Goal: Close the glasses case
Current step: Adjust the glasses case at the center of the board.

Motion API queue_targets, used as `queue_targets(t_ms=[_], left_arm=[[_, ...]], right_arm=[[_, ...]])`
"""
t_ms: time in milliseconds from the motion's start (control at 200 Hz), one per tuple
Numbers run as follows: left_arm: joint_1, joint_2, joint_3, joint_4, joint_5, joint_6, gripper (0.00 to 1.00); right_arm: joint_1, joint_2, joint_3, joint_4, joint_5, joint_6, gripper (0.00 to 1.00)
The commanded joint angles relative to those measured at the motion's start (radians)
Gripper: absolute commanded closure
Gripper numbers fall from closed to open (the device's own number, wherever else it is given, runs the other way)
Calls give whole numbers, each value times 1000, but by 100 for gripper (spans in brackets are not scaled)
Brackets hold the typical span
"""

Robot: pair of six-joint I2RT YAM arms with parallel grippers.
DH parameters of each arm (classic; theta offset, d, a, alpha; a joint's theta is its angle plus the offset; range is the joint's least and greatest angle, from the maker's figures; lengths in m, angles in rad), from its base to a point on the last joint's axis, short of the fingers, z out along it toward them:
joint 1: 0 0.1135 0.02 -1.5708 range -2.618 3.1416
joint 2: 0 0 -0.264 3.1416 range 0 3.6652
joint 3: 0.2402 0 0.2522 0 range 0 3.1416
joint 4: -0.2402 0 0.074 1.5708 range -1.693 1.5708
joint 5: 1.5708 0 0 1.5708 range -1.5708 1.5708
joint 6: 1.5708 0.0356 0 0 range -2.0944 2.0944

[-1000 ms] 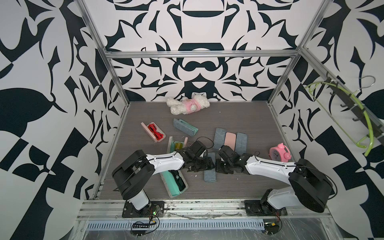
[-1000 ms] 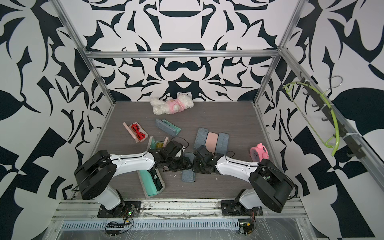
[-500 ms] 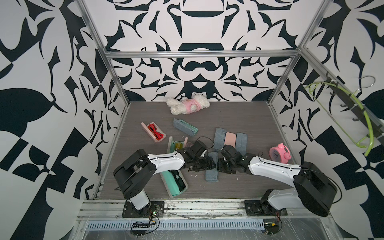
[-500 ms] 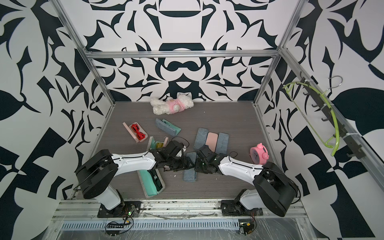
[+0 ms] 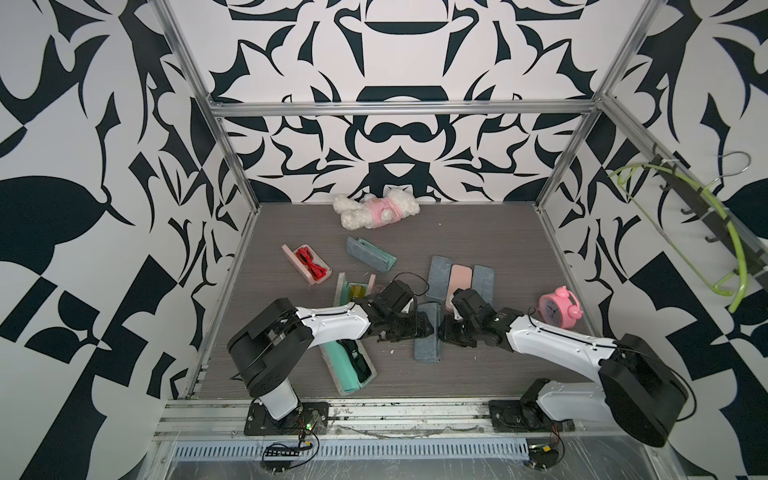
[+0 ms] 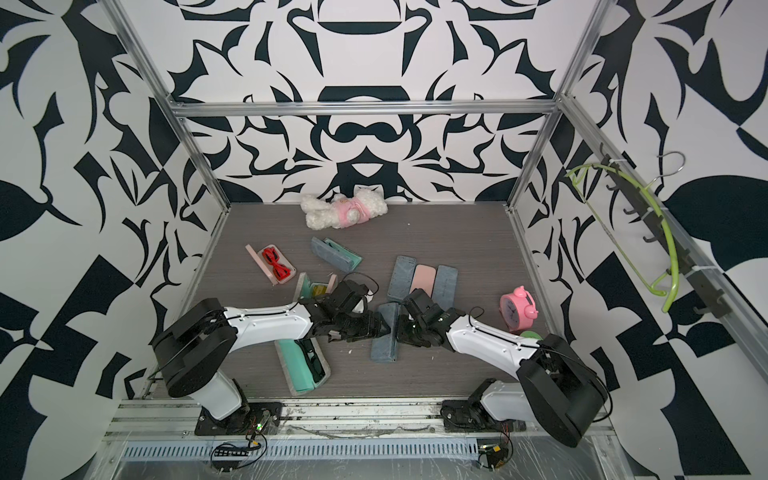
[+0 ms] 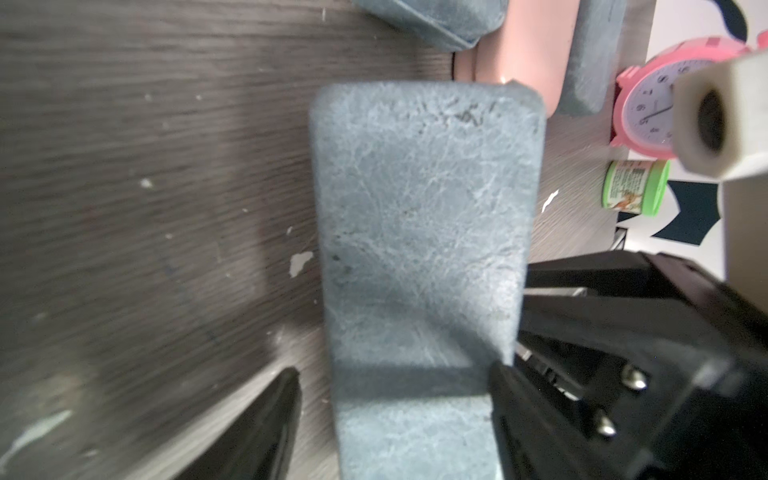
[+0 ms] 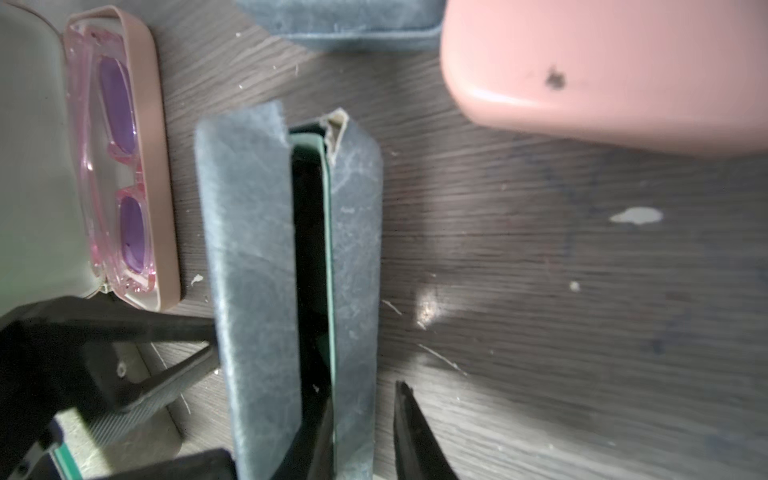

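Left tool [image 7: 395,374] first: you have it spread wide over the near end of the grey glasses case [image 5: 428,347]. One finger [image 7: 266,424] stands clear of the case's edge, with bare counter [image 7: 145,208] showing between. The other finger [image 7: 523,415] is against the opposite edge. It straddles the case and does not pinch it.

Right tool [image 8: 363,399]: parted only a little. One finger [image 8: 316,440] sits down in the dark slot between the case's lid flap [image 8: 249,249] and its body. The other [image 8: 411,436] is outside that same wall. In the right wrist view the outer finger looks to stand just off the wall, but the frame edge cuts it short, so take that as probable. As far as you can see, it is not clamped.

Case state: lid not down. The right wrist view shows a narrow gap running along its length, with green lining [image 8: 328,249] at the slot's edge and a frayed corner [image 8: 336,120] at the far end.

Placement, taken from the pink alarm clock [image 5: 559,309]: in both top views the case lies on the counter well to the clock's left, toward the left arm. Both arms reach in low and meet at it. Three closed cases [image 5: 460,282], grey, pink, grey, lie side by side to the clock's left and a little farther back. The pink one's end sits just beyond the glasses case's far end. A green-lidded tub [image 7: 633,189] stands just beside the clock, on the side nearer the arm bases.
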Motion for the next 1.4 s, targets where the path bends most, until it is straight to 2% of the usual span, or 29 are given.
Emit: queue_targets(t_ms=[0, 95, 235, 720, 1155, 1400], left_arm=[[5, 22, -14, -89, -51, 0, 14], [5, 25, 7, -97, -47, -6, 5], [4, 32, 35, -99, -50, -12, 0], [5, -71, 57, -50, -48, -56, 1], [5, 60, 128, -86, -34, -23, 0], [4, 88, 144, -122, -42, -2, 8]], right_arm=[[-6, -27, -1, 77, -47, -12, 73], [-9, -18, -10, 95, -55, -8, 73], [-10, -21, -17, 103, -57, -7, 73], [-12, -38, -31, 101, -56, -10, 73], [-13, -47, -34, 100, -57, -9, 73], [-16, -71, -33, 84, -55, -8, 73]])
